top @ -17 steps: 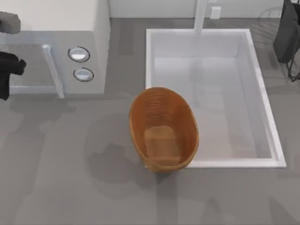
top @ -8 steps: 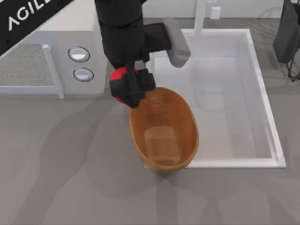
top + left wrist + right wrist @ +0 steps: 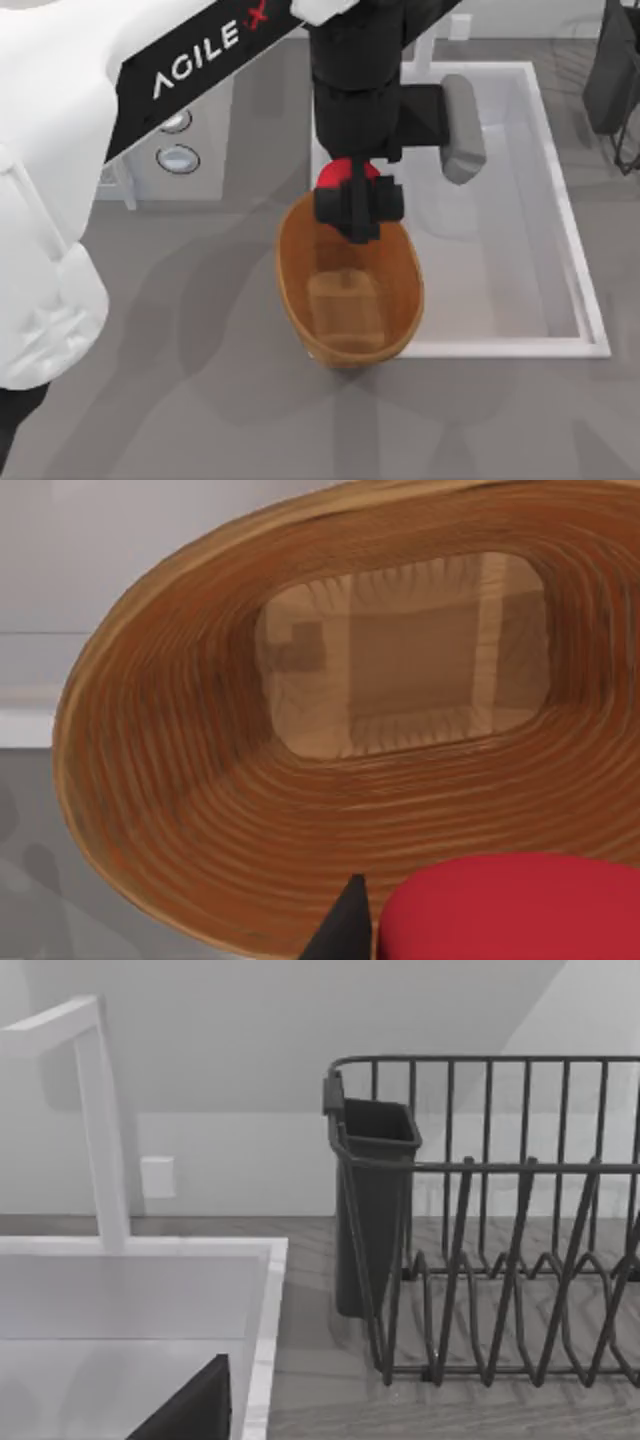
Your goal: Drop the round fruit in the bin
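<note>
The round fruit [image 3: 340, 175] is small, smooth and bright red, and my left gripper [image 3: 358, 208] is shut on it. The gripper hangs over the far end of the bin [image 3: 300, 290], an oval orange-brown basket with ribbed inner walls and a flat bottom. From the left wrist, the fruit [image 3: 510, 910] sits beside a dark fingertip [image 3: 345, 932], with the bin's [image 3: 170, 780] open inside straight beyond it. My right arm [image 3: 612, 70] is parked at the far right.
A large white sink basin [image 3: 575, 270] lies right of the bin, touching it, with a white faucet [image 3: 100, 1120] behind. A grey appliance with two round knobs [image 3: 178, 158] stands at the far left. A dark wire dish rack [image 3: 500, 1220] with a cup holder stands at the far right.
My left arm has swung to the right with the red fruit, from the bin's far left rim to above its far end. One second ago the arm was at the left edge.
</note>
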